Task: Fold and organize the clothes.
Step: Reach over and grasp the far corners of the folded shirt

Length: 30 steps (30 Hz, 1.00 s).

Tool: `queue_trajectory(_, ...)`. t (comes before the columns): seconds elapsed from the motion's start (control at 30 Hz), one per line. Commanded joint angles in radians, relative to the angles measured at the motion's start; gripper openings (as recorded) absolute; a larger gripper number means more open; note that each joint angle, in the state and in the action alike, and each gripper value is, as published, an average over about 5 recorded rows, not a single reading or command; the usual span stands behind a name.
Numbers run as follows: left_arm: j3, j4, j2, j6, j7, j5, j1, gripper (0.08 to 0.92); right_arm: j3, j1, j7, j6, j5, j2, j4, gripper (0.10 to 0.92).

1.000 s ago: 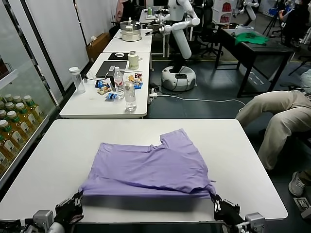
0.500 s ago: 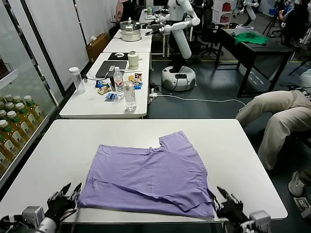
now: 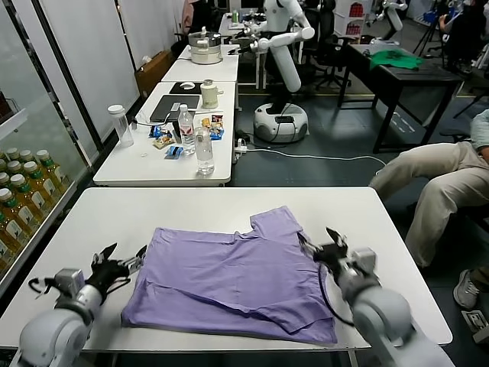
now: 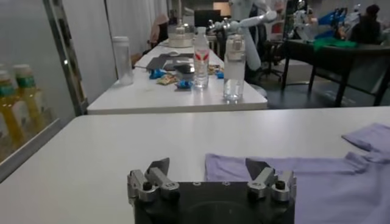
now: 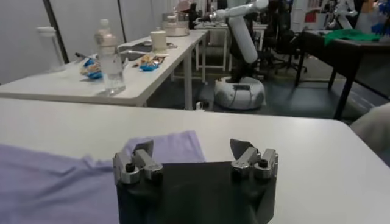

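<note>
Robotics lab (another robot [image 3: 284, 46] behind)

Both arms reach forward low over the surface [image 3: 92, 222], left tool [image 3: 122, 261] and right tool [image 3: 319, 243] spread wide, gripping nothing.

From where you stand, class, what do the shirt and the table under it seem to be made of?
Shirt: soft matte woven or knit cloth, probably cotton; it wrinkles and drapes in folds. Table: smooth white hard top, likely laminate; flat with a faint sheen.
</note>
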Motion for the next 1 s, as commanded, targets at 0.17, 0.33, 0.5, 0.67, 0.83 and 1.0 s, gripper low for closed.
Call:
queue_trajectory(0.17, 0.192, 0.412, -0.019, -0.065, 0.144, 0.095, -0.356, 0.823, -0.123, 0.363, -0.004, 0.044, -0.084, 0.2, -0.546, 0.823)
queue_trajectory(0.33, 0.202, 0.475, -0.027, -0.071, 0.186, 0.12, -0.387, 0.823, -0.108, 0.361, -0.007, 0.051, -0.086, 0.223, -0.61, 0.823)
queue_trajectory(0.5, 0.203, 0.483, -0.024, -0.068, 0.22, 0.121, -0.385, 0.823, -0.11, 0.331, -0.009, 0.052, -0.086, 0.214, -0.601, 0.823)
queue_trajectory(0.67, 0.206, 0.484, -0.026, -0.066, 0.23, 0.126, -0.38, 0.823, -0.11, 0.31, -0.012, 0.053, -0.084, 0.214, -0.591, 0.823)
queue_trajectory(0.83, 0.201, 0.494, -0.027, -0.067, 0.232, 0.126, -0.387, 0.823, -0.114, 0.293, -0.005, 0.045, -0.07, 0.204, -0.561, 0.823)
queue_trajectory(1.0, 0.203, 0.502, -0.029, -0.064, 0.242, 0.127, -0.391, 0.823, -0.111, 0.29, -0.013, 0.057, -0.063, 0.203, -0.563, 0.795)
